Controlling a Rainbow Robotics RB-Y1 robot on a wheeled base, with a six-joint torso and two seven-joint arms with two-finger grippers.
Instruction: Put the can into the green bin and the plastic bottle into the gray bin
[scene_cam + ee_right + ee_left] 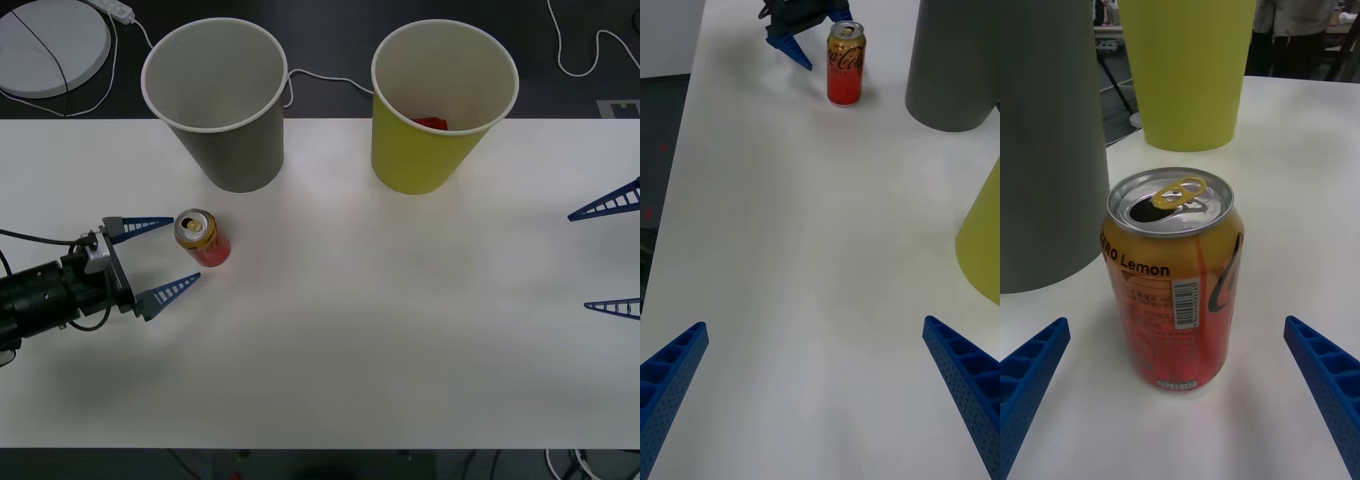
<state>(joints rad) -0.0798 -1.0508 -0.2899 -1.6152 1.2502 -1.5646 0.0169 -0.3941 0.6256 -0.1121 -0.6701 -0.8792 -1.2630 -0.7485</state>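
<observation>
— One can (201, 238) stood upright on the white table (380, 330), toward the robot's left side, its pull tab lifted over an open mouth. Where was the arm?

— The left gripper (158, 258) lay low over the table, reaching in from the left edge, its black wrist housing roughly level with the tabletop. Its two blue ribbed fingers (140, 226) were spread wide apart, one on each side of the can, their tips about level with the can but touching nothing.

— So it held nothing?

— Nothing. In the left wrist view the can (1172, 277) sat centred between the two fingers (1030, 367), with bare table showing on both sides of it.

— And the bins?

— The gray bin (217, 105) stood upright just beyond the can, near the table's far edge. The green bin (440, 108) stood upright beside it, further to the robot's right, the two apart. Something red (432, 123) lay inside the green bin; what it was could not be told.

— The other arm?

— The right gripper (610, 256) waited at the right edge of the table, well apart from the can and the bins, its fingers also spread and holding nothing. Its wrist view looked along the table toward the can (845, 63), the left gripper (811, 36) behind it, and the gray bin (955, 67) beside it.
</observation>
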